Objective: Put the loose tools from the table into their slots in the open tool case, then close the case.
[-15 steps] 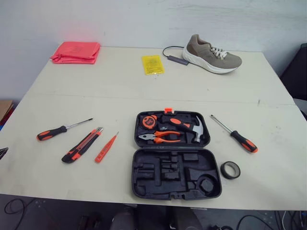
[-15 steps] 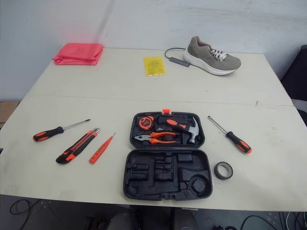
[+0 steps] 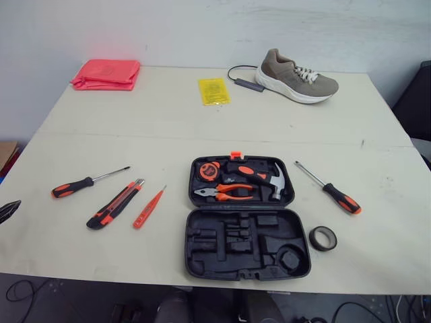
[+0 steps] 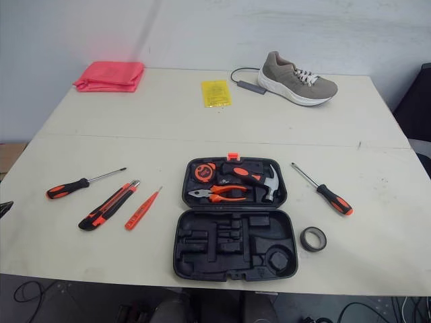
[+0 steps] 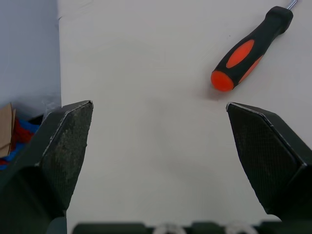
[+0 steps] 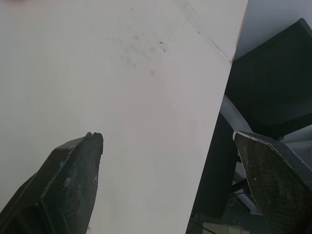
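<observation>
Step in hand: start of the task. Five loose tools lie on the desk [image 3: 202, 134], none yet slotted.
Next move: judged to be a reach by the left hand [image 5: 161, 146] to the left screwdriver [image 3: 87, 182], taking its handle crosswise, then carrying it toward 3 o'clock to the case.
Left hand: fingers spread wide, holding nothing, at the desk's left edge; the screwdriver handle lies just ahead of it.
Utility knife [image 3: 114, 203]: beside the left screwdriver, at 9 o'clock from the case.
Tester pen [image 3: 148, 207]: between the utility knife and the case, touching neither.
Tool case [image 3: 222, 266]: open flat. The far half holds a hammer [image 3: 266, 180], pliers [image 3: 225, 193] and a tape measure [image 3: 210, 170]; the near half's slots are empty.
Right screwdriver [image 3: 330, 188]: at 3 o'clock from the far half.
Tape roll [image 3: 323, 238]: just beside the near half, at 3 o'clock.
Right hand [image 6: 168, 161]: fingers spread wide, empty, over bare desk near the right edge.
Bystanders: pink cloth [image 3: 106, 73] at 11 o'clock, yellow packet [image 3: 214, 90] at 12, shoe [image 3: 298, 76] at 1, all well apart from the case.
Obstructions: none judged on any path to the case.
</observation>
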Available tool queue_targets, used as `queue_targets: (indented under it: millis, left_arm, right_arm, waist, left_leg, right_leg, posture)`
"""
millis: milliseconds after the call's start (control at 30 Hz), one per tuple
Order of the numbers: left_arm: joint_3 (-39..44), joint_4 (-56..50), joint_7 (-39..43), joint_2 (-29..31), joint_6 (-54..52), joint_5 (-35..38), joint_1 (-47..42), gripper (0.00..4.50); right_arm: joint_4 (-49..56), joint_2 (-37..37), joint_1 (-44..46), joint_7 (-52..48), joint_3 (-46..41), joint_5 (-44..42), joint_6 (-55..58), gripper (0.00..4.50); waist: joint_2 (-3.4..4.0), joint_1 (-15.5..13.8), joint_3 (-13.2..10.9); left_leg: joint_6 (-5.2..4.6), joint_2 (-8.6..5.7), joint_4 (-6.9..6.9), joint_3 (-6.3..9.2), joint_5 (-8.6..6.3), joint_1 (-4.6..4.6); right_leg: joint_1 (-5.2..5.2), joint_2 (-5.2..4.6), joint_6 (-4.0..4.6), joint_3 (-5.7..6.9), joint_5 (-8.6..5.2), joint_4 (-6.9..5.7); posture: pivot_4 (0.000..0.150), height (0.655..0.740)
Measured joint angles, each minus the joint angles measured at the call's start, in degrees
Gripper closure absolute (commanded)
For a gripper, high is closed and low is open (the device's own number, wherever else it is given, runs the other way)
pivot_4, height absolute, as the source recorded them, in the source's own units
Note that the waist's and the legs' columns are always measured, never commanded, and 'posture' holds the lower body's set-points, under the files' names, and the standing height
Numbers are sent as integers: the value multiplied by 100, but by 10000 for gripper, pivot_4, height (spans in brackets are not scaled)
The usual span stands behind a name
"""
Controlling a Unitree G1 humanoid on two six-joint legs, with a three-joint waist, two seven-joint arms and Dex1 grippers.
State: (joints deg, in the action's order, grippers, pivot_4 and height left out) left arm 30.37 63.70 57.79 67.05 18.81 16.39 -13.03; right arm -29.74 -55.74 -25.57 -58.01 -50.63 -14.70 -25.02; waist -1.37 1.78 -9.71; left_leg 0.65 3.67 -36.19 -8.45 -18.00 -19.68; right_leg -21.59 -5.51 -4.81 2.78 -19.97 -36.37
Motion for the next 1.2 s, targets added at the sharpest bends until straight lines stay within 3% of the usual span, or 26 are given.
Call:
queue_targets:
  millis: [433, 600, 667, 767, 1000, 1200]
  left_arm:
    - [3, -259, 182, -189, -13, 31, 6, 425]
    - [-11, -746, 435, -437, -212, 154, 1, 425]
    - [-128, -1288, 629, -604, -404, 244, 0, 425]
    - [-489, -2931, 824, -983, -906, 421, 303, 425]
    - [-1248, -6075, 446, -1603, -2566, 867, 833, 425]
    - [-1761, -6896, 76, -1974, -3050, 816, 820, 425]
  right_arm:
    - [84, 1, 269, 34, 319, -2, 33, 0]
    - [583, 2, 476, 32, 376, -175, 391, 0]
    - [1032, 4, 608, 25, 574, -314, 690, 0]
    - [1862, 14, 740, -26, 923, -563, 1260, 0]
    - [3613, 15, 950, -115, 1766, -938, 2358, 0]
    - [3990, 43, 1530, -102, 2671, -839, 2774, 0]
  waist:
    - [-3, 0, 3]
    - [-3, 3, 3]
    - [-4, -1, 4]
    - [1, -3, 4]
    - [-3, -17, 3]
    - [-3, -18, 3]
  left_leg:
    - [2, 0, 0, -4, 1, 4]
    - [2, 1, -5, -4, 1, 3]
    - [5, 2, -5, -2, 3, 3]
    - [5, 1, -12, -2, 3, -1]
    - [7, 5, -25, 10, 3, -14]
    - [7, 5, -37, 6, 4, -13]
  right_leg:
    - [0, 0, 0, -4, 0, -5]
    - [0, 0, 0, -6, 0, -11]
    - [-1, 1, 0, -5, 0, -12]
    - [0, -3, -1, -15, 0, -16]
    - [-1, 6, -1, -52, 0, -14]
    - [-1, 13, -2, -58, 1, -15]
  posture:
    - [1500, 7400]
    - [1500, 7400]
    - [1500, 7400]
    - [1500, 7400]
    - [1500, 7400]
    - [1500, 7400]
